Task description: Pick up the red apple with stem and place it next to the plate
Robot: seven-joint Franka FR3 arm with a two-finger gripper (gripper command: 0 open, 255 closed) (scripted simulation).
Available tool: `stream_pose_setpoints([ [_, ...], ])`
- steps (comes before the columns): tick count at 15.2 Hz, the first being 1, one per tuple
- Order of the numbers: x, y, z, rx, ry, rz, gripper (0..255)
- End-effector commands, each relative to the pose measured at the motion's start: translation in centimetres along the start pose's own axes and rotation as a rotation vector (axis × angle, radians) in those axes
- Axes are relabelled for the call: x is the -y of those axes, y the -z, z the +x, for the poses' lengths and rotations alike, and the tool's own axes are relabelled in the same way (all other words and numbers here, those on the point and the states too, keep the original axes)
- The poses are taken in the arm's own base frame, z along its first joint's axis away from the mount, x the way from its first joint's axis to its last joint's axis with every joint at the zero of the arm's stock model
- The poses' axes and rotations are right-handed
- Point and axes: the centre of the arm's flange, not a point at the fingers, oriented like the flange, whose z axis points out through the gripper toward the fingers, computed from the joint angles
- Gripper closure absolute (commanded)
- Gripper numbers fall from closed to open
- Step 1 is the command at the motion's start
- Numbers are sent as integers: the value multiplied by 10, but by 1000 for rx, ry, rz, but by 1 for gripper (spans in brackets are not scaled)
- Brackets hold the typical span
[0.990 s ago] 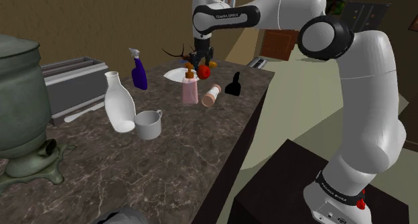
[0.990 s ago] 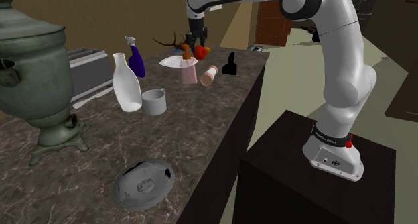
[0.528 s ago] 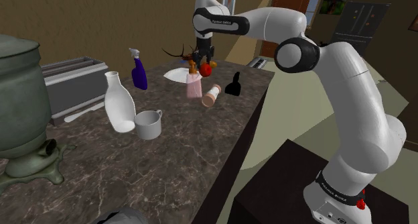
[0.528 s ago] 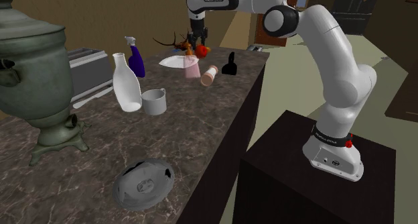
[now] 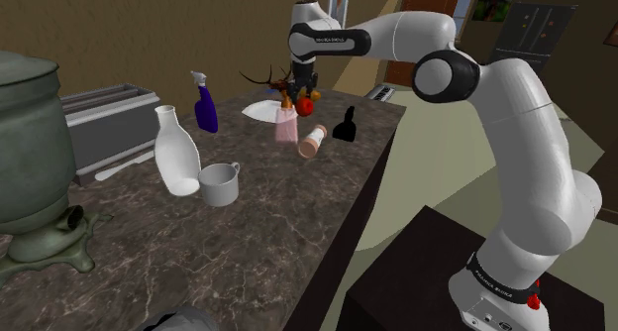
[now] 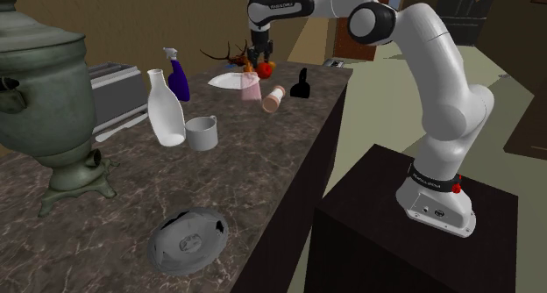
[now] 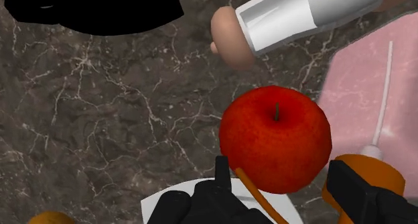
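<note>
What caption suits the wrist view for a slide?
Open tool straddling the red apple on the dark marble counter, a white bottle lying just past it.

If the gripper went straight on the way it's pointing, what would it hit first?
Most likely the red apple. It sits stem up directly ahead of the gripper, on the dark marbled counter. How much gap is left is hard to judge.
</note>
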Motion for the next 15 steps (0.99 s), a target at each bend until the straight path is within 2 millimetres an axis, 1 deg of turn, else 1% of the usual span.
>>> stream_pose_setpoints([
  [1, 15, -30, -4, 46, 15, 11, 255],
  [14, 25, -98, -13, 46, 15, 11, 255],
  [15, 25, -98, -13, 46, 15, 11, 255],
])
